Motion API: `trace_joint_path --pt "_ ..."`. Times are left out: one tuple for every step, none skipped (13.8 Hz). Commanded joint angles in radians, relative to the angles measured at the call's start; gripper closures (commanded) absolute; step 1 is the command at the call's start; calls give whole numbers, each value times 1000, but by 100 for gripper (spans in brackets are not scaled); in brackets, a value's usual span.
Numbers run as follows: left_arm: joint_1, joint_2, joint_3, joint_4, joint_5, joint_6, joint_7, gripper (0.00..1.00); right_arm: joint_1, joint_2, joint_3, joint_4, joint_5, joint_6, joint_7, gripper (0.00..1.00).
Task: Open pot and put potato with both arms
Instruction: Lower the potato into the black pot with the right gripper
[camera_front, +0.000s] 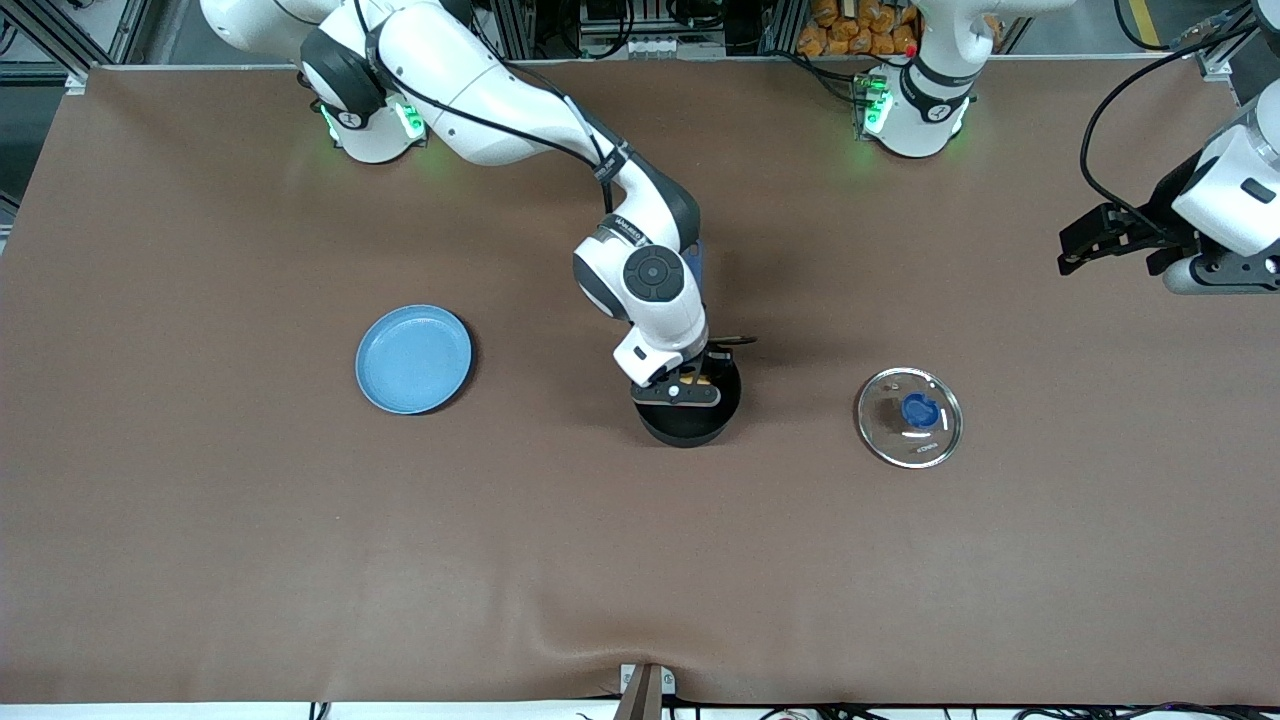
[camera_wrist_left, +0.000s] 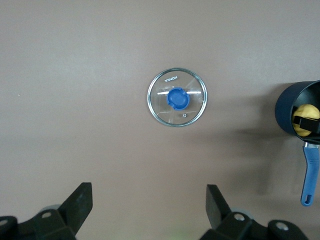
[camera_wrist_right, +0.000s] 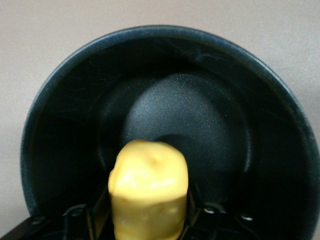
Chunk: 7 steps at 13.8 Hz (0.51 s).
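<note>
The black pot (camera_front: 690, 425) stands open at the table's middle; its blue handle (camera_wrist_left: 311, 172) shows in the left wrist view, beside the pot's wall (camera_wrist_left: 286, 102). My right gripper (camera_front: 690, 385) is opening around the yellow potato (camera_wrist_right: 148, 185) to let it go over the pot's open mouth, above the dark inner wall (camera_wrist_right: 65, 140). The potato also shows in the left wrist view (camera_wrist_left: 306, 112). My left gripper (camera_front: 1064, 253) waits open and empty in the air at the left arm's end of the table, its fingers wide apart in its own view (camera_wrist_left: 148, 192).
The round glass lid with a blue knob (camera_front: 909, 417) lies flat on the table beside the pot, toward the left arm's end; it also shows in the left wrist view (camera_wrist_left: 177, 97). A light-blue plate (camera_front: 413, 358) lies toward the right arm's end.
</note>
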Motion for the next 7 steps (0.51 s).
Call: trace_joint_path --pt "18 -16 -12 -16 -27 14 17 0 15 22 -12 44 -23 -5 15 0" --pt "18 -16 -12 -15 -27 14 15 0 12 16 -12 44 -23 -13 16 0" --pt "20 -17 -12 -15 -27 12 14 0 14 2 -14 44 -21 -16 22 0" --pt "21 -16 -11 -7 -27 12 14 0 6 -10 -11 44 -20 -22 28 0" --pt "24 -16 -8 -6 -27 12 18 0 -3 -24 -9 54 -18 -35 28 0" --pt "26 -16 -5 -6 -27 12 22 0 -17 -44 -9 76 -17 -66 28 0" --pt "26 -16 -5 -4 -27 12 22 0 -35 -59 -8 102 -15 -118 28 0"
